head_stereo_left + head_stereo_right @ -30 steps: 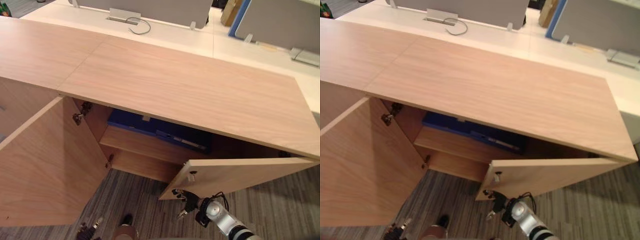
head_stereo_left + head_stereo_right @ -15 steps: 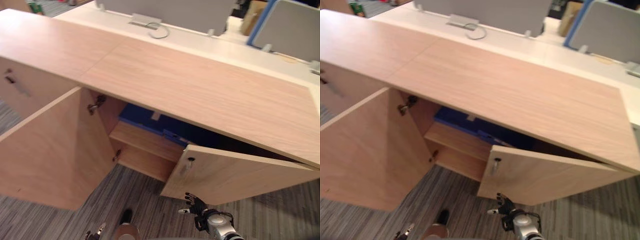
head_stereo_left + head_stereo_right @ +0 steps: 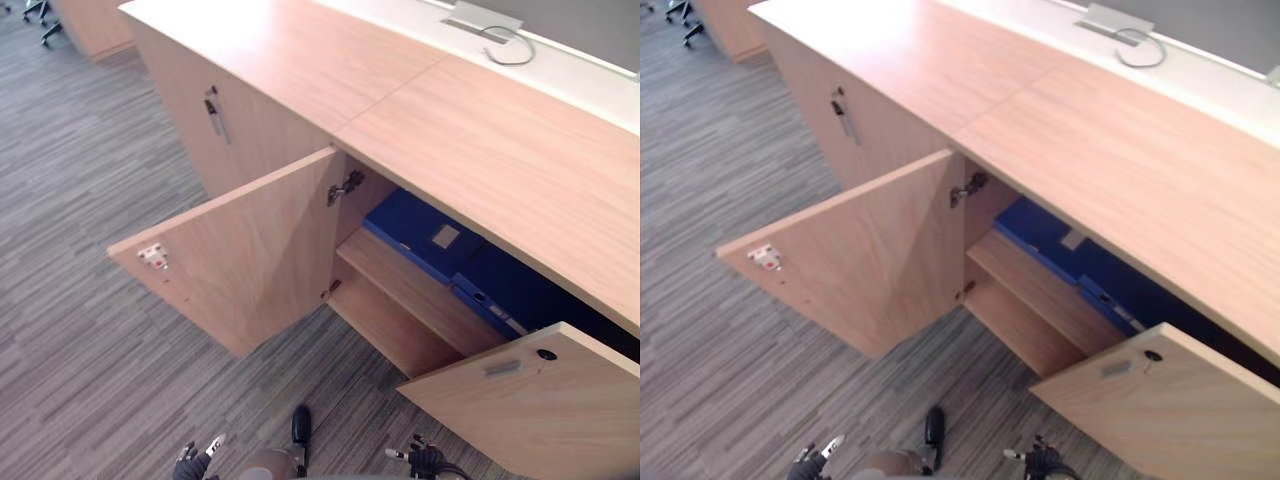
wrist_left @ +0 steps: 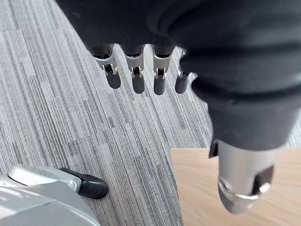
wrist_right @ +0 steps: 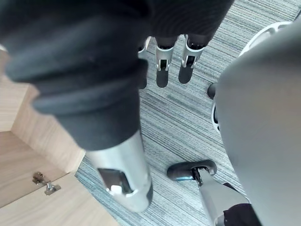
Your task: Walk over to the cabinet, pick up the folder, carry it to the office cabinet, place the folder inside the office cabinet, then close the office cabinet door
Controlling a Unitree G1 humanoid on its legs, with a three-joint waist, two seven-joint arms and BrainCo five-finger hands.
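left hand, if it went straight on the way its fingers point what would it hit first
Most likely the carpet: the left hand has straight fingers pointing at bare striped floor, with a wooden panel off beside the thumb. Depth is hard to judge.

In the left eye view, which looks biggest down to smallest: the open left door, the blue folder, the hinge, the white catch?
1. open left door
2. blue folder
3. hinge and white catch: look alike, not ranked.
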